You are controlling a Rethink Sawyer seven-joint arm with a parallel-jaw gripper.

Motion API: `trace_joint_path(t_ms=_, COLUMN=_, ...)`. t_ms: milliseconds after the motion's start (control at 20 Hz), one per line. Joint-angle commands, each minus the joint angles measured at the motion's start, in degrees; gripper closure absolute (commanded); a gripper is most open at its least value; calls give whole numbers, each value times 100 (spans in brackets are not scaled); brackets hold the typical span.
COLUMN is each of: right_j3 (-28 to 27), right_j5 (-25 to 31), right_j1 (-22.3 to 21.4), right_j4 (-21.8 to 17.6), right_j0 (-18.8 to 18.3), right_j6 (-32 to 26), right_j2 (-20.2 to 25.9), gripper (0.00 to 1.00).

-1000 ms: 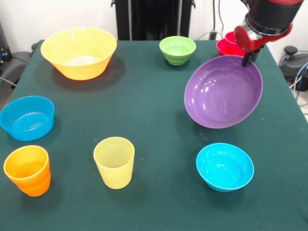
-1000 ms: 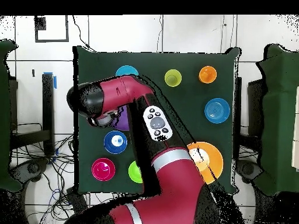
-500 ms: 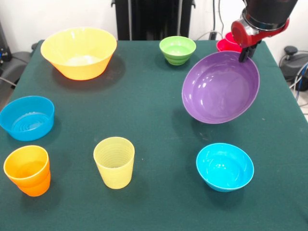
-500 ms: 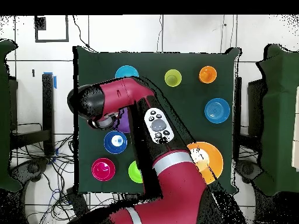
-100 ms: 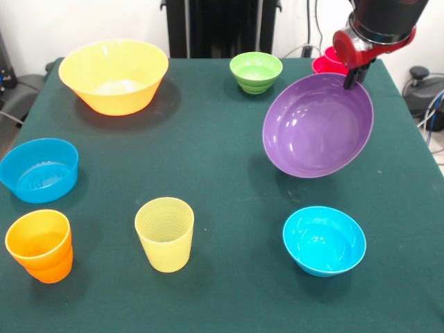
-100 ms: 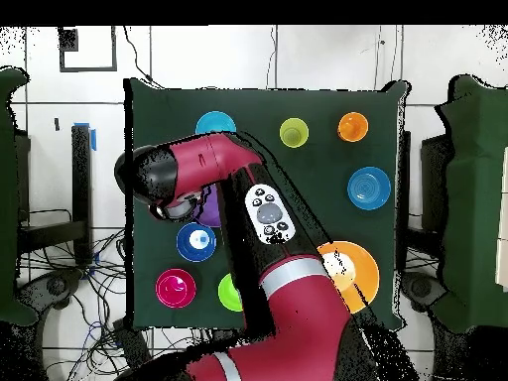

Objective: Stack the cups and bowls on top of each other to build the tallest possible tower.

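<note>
My gripper (image 5: 354, 75) clamped on purple bowl (image 5: 318, 126) rim, upper right of front frame. Bowl hangs tilted, clear of table (image 5: 208, 166), behind cyan bowl (image 5: 324, 240). Red tower (image 5: 326, 64) behind, top right.

You won't find any readable text, label, brand, number or sign in either view. The button panel (image 6: 266, 212) on the arm's upper face shows only small dark and light marks, too small for you to read as letters or figures.
</note>
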Motion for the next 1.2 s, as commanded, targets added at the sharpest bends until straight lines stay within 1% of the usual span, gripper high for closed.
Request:
trace_joint_path(t_ms=50, right_j3=329, right_j5=-86, right_j1=124, right_j4=13, right_j0=-135, right_j6=-15, right_j2=17, gripper=100)
trace_joint_path(t_ms=250, right_j3=355, right_j5=-274, right_j1=196, right_j4=-19, right_j0=-174, right_j6=-29, right_j2=35, gripper=100)
trace_joint_path(t_ms=500, right_j3=390, right_j5=-201, right_j1=204, right_j4=50, right_j0=-214, right_j6=2, right_j2=41, gripper=100)
trace_joint_path(t_ms=800, right_j3=333, right_j5=-97, right_j1=205, right_j4=13, right_j0=-305, right_j6=-83, right_j2=26, gripper=100)
trace_joint_path(t_ms=950, right_j3=357, right_j5=30, right_j1=141, right_j4=48, right_j0=-347, right_j6=-90, right_j2=33, gripper=100)
trace_joint_path(t_ms=1200, right_j3=581, right_j5=173, right_j1=-70, right_j4=157, right_j0=-386, right_j6=40, right_j2=18, gripper=100)
